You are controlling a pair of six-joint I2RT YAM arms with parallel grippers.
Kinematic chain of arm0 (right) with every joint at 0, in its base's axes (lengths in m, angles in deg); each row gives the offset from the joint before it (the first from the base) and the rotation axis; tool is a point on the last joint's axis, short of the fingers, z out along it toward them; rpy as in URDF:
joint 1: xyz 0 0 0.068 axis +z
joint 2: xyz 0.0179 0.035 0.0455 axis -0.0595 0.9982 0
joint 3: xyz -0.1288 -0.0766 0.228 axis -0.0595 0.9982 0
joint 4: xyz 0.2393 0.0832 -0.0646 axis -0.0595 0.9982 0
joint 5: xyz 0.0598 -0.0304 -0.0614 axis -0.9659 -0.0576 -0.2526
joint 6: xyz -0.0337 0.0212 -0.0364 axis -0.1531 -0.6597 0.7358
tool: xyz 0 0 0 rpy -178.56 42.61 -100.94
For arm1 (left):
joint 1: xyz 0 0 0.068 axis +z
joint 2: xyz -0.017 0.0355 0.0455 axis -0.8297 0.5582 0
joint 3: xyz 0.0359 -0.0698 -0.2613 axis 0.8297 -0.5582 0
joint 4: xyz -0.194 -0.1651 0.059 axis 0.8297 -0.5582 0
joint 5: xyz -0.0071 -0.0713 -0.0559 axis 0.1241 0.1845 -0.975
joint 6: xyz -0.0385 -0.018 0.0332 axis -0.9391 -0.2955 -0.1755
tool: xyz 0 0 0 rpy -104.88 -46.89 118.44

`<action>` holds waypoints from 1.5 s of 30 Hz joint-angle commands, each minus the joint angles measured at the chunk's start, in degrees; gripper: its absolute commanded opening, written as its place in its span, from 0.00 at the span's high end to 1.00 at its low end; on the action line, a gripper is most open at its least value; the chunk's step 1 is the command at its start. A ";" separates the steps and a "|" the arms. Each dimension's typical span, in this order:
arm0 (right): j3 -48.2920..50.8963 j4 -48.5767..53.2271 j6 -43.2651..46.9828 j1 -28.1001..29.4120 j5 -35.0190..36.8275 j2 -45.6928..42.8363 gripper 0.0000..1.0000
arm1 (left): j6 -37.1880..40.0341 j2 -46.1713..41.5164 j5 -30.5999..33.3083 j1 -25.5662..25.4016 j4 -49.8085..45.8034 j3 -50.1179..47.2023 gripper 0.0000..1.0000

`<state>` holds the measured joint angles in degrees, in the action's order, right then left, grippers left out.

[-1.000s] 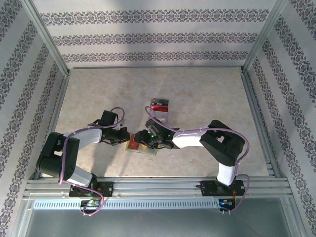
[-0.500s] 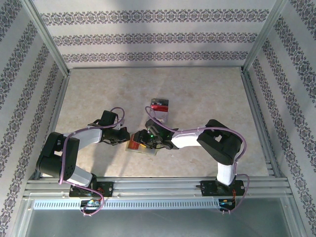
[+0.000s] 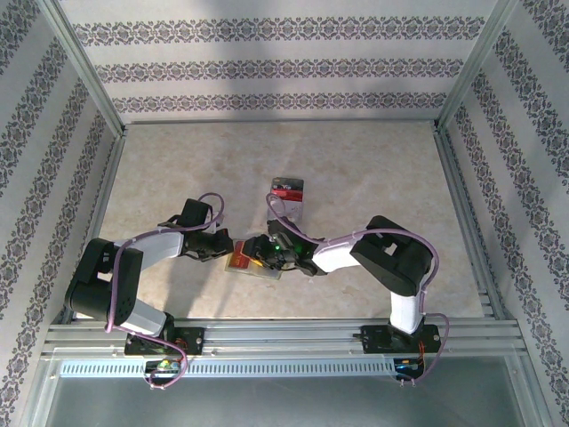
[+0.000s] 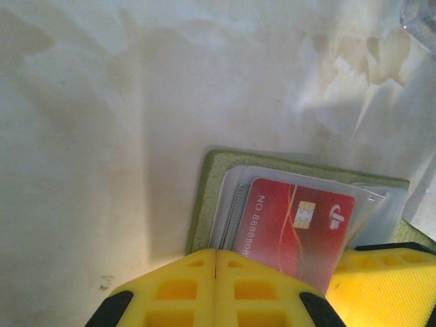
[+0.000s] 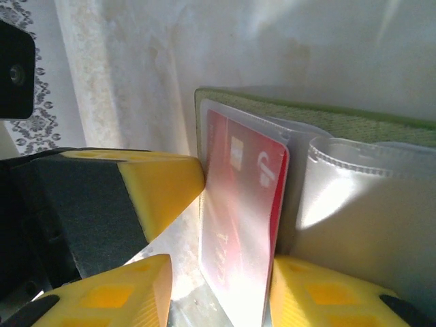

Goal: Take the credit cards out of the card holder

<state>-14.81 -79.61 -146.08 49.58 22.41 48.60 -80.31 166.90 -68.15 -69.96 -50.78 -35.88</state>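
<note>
The olive-green card holder [image 3: 252, 266] lies open on the tabletop [image 3: 373, 169], just below the centre of the overhead frame, and an arm reaches in to it from each side. The left gripper [image 3: 228, 253] comes in from the left. In its own wrist view its yellow jaws are closed almost together at the bottom edge of the frame with the holder's near edge pinched between their tips. Above them in that view a red credit card [image 4: 293, 228] lies face up on the holder, showing its chip and yellow mark, with the greyish translucent pocket [image 4: 378, 204] around it. Whether the card is clear of the pocket cannot be told. The right gripper [image 3: 260, 256] comes in from the right. In its wrist view its jaws stand apart at the bottom of the frame on either side of the card's near end, with a gap showing on the left, so they are not clamped on it. A clear tray [image 3: 287, 190] with red-and-white contents sits above the holder in the overhead frame, apart from it.
</note>
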 commanded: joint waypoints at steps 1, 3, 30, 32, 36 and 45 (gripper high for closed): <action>0.03 -9.65 0.13 0.45 0.16 2.57 0.61 | 0.24 0.48 1.30 -1.23 -3.87 -1.12 1.00; 1.16 -11.61 0.45 0.45 0.71 1.55 0.63 | 0.22 0.33 1.48 -1.31 -3.95 -1.14 1.00; 6.34 -11.90 2.62 0.27 2.44 -3.90 0.78 | 0.58 -0.31 2.33 -1.28 -5.36 -0.75 1.00; 6.31 -11.76 2.46 0.18 2.44 -3.73 0.78 | 0.58 -0.40 2.35 -1.31 -5.54 -0.62 1.00; 5.60 -10.35 2.06 0.09 2.16 -2.78 0.77 | 0.56 -0.41 2.22 -1.31 -5.55 -0.54 1.00; 4.87 -3.01 3.26 -0.30 3.01 -5.10 0.63 | -2.70 -5.18 -3.46 -1.28 -2.00 0.65 0.97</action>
<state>-9.11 -85.23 -144.31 49.58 24.60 45.71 -81.21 164.56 -69.25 -70.35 -51.35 -35.90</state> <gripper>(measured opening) 0.374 0.057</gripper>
